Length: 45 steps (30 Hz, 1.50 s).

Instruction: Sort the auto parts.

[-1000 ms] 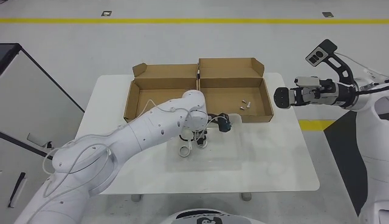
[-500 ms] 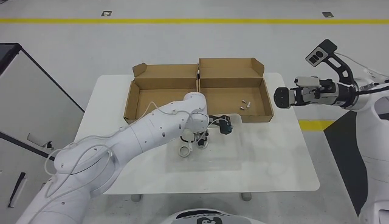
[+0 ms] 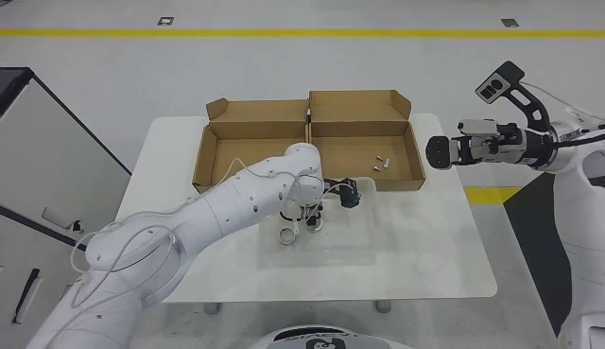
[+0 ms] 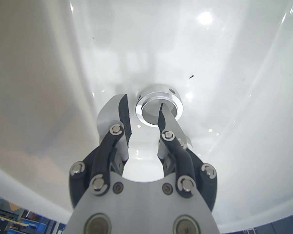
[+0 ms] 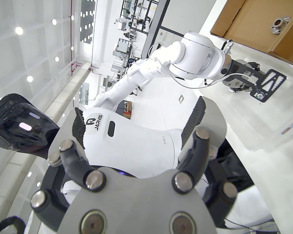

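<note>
My left gripper (image 4: 142,103) is down in a clear plastic tray (image 3: 402,231) at mid-table, open. A silver collar ring (image 4: 167,93) lies on the tray floor at its tips, with one fingertip (image 4: 162,113) inside the bore and the other outside the ring's wall. From above, that gripper (image 3: 348,196) is near the tray's middle. My right gripper (image 3: 437,150) hangs off the table's right side, open with nothing between its fingers (image 5: 197,113). A silver flanged part (image 5: 279,25) lies in a cardboard box.
Two open cardboard boxes (image 3: 250,122) (image 3: 359,108) stand side by side behind the tray; the right one holds small white parts (image 3: 383,163). Another silver ring (image 3: 285,236) lies in the tray under the left arm.
My left gripper has shifted slightly downward within the tray. The right arm has not moved.
</note>
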Each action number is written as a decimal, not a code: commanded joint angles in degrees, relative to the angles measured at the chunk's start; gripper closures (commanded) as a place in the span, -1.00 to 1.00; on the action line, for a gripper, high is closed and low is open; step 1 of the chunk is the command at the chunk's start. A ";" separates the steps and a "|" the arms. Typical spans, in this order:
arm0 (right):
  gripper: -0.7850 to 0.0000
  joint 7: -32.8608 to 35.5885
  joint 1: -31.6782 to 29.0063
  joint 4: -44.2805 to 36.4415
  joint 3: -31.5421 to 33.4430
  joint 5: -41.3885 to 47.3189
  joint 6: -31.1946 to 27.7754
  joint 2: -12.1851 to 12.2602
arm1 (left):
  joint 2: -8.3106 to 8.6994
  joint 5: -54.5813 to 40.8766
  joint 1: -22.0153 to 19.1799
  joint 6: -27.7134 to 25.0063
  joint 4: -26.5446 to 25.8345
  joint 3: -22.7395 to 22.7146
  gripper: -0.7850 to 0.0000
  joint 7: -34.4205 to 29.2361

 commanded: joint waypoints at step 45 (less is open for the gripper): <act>-1.00 0.00 0.00 0.00 0.00 0.00 0.00 0.00 | 6.58 -17.40 -10.27 3.69 -4.92 -5.17 1.00 -0.87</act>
